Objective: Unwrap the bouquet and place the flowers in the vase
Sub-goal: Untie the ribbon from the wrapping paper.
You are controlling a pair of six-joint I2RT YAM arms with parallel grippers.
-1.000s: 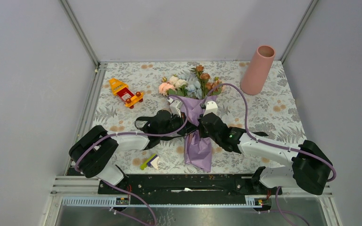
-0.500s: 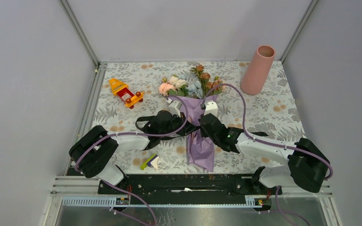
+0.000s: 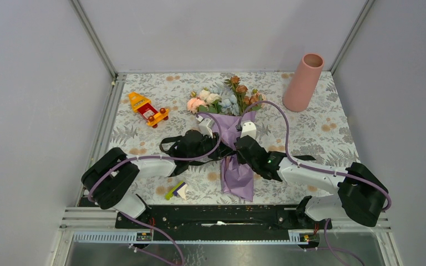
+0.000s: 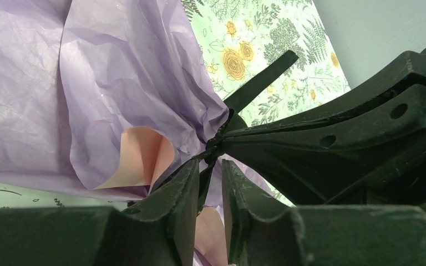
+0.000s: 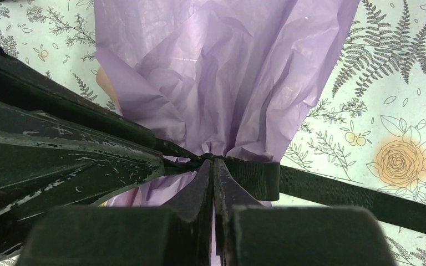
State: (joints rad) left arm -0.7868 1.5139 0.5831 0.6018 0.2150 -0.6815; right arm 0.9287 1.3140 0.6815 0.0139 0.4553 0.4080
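The bouquet [image 3: 236, 149] lies on the floral-printed surface [image 3: 321, 138] between the two arms. Its blooms point toward the far edge and its crinkled purple paper [image 5: 227, 66] is bunched at the waist by the black ribbon [image 5: 333, 191]. The right pincer [image 5: 212, 166] is clenched on the ribbon at the knot. The left pincer [image 4: 209, 166] meets it from the other side, its fingers a little apart with a thin strand of ribbon in the gap. I judge the task to be at its first step: the tie is not undone, the paper wraps the stems, and the flowers [image 3: 222, 100] are not yet freed. The salmon-pink vase [image 3: 303, 82] stands upright at the far right corner, well apart from the bouquet, with nothing seen in its mouth. No brand, label or writing can be read anywhere.
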